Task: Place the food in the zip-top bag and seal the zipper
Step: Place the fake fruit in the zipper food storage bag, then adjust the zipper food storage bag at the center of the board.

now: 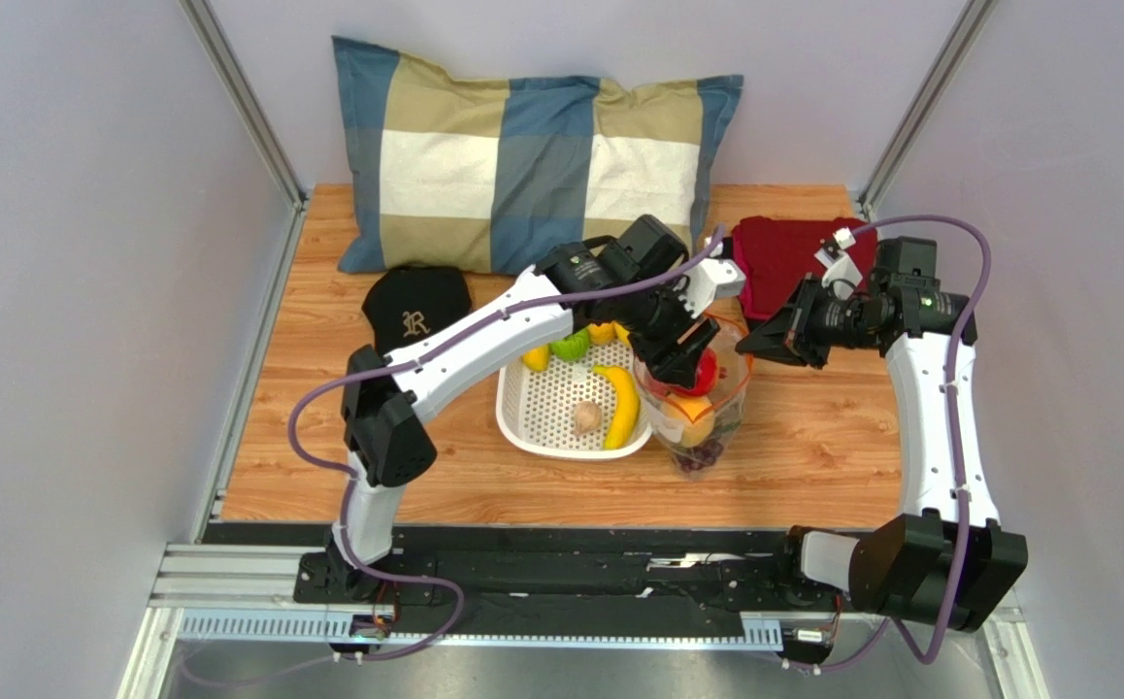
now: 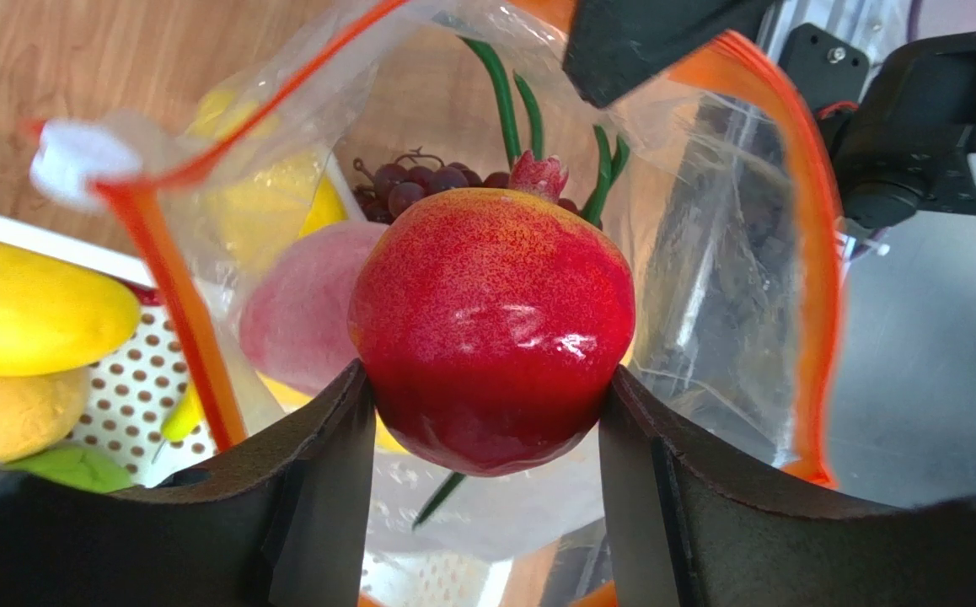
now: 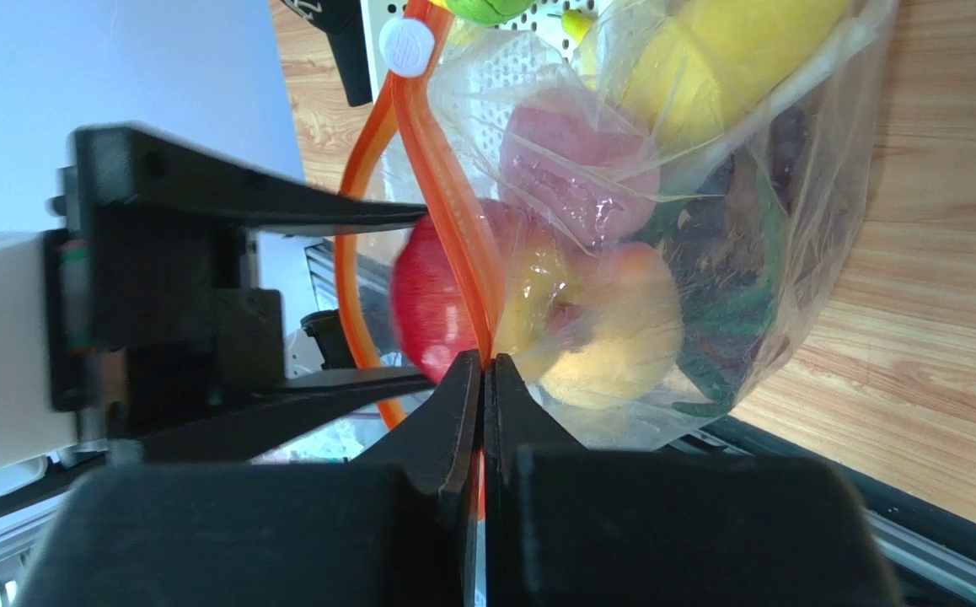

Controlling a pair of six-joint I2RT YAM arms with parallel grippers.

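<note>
My left gripper (image 2: pixel 487 417) is partly open around a red pomegranate (image 2: pixel 493 323) and holds it at the open mouth of the zip-top bag (image 2: pixel 708 253). The bag stands beside the basket (image 1: pixel 699 415). Inside it lie purple grapes (image 2: pixel 411 183), green scallions (image 2: pixel 512 101), a pink peach (image 2: pixel 297 310) and yellow fruit. My right gripper (image 3: pixel 486 380) is shut on the bag's orange-red zipper strip (image 3: pixel 449 190) and holds that edge up; the white slider (image 3: pixel 406 44) sits at the strip's end. The pomegranate also shows in the right wrist view (image 3: pixel 424 304).
A white perforated basket (image 1: pixel 532 423) left of the bag holds a banana (image 1: pixel 619 401), a green fruit (image 1: pixel 571 345) and a small tan item (image 1: pixel 586 418). A black cap (image 1: pixel 415 309), a plaid pillow (image 1: pixel 524 153) and a red cloth (image 1: pixel 787 255) lie behind.
</note>
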